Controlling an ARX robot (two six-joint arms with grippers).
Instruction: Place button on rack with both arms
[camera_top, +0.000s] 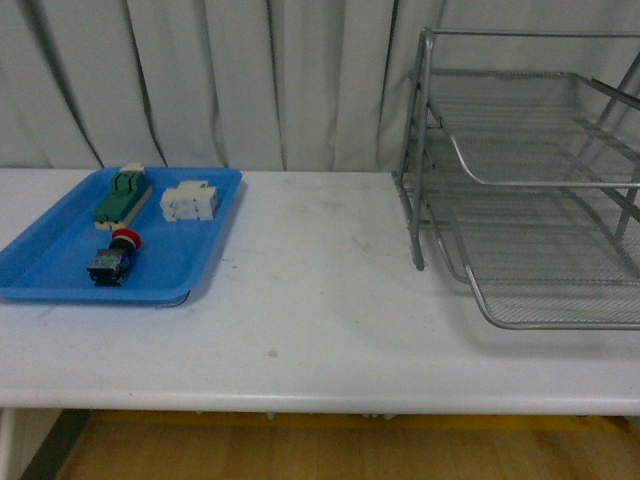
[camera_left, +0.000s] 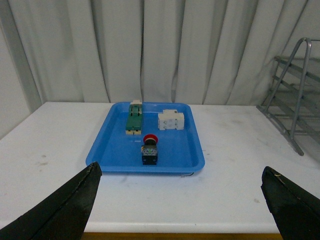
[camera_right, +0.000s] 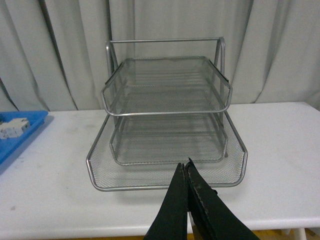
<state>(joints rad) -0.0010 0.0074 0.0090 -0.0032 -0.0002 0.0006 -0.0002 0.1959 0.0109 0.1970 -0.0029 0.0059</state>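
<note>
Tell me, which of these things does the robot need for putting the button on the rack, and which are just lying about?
For the job:
button
rack
left gripper, open
right gripper, shut

Just lying about:
blue tray, which merely holds the button
green-and-cream block
white component

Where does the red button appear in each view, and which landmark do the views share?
Front view: the button lies in the blue tray, near its front edge, at the picture's left.
Left wrist view: the button lies mid-tray, close to the green block.
Right wrist view: not in it.
Shared landmark: the blue tray; the right wrist view shows only its corner.
</note>
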